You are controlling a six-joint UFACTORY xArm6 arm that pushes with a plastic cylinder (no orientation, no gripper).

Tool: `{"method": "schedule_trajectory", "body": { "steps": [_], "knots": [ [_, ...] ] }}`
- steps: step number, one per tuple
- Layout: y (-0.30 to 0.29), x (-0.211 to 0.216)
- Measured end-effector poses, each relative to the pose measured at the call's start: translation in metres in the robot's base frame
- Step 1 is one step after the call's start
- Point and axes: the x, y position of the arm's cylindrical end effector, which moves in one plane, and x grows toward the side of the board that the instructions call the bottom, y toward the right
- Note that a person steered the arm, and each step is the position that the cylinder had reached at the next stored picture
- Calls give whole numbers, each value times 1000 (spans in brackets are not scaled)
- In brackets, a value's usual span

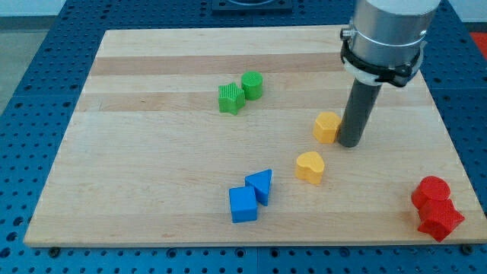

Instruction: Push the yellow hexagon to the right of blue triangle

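Observation:
The yellow hexagon (327, 126) lies right of the board's middle. My tip (350, 142) rests on the board right beside it, on its right side, touching or nearly touching it. The blue triangle (261, 183) lies lower and to the left, near the view's bottom, with a blue cube (243, 204) touching its lower left. A yellow heart (310, 167) sits between the hexagon and the triangle, just below the hexagon.
A green star-like block (230, 97) and a green cylinder (252, 84) sit together above the middle. Two red blocks (435, 207) sit at the board's lower right corner. The wooden board (152, 152) lies on a blue perforated table.

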Motion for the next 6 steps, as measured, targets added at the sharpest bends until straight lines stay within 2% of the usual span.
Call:
{"method": "schedule_trajectory", "body": {
  "steps": [1, 2, 6],
  "knots": [
    [21, -53],
    [12, -72],
    [-58, -18]
  ]
}}
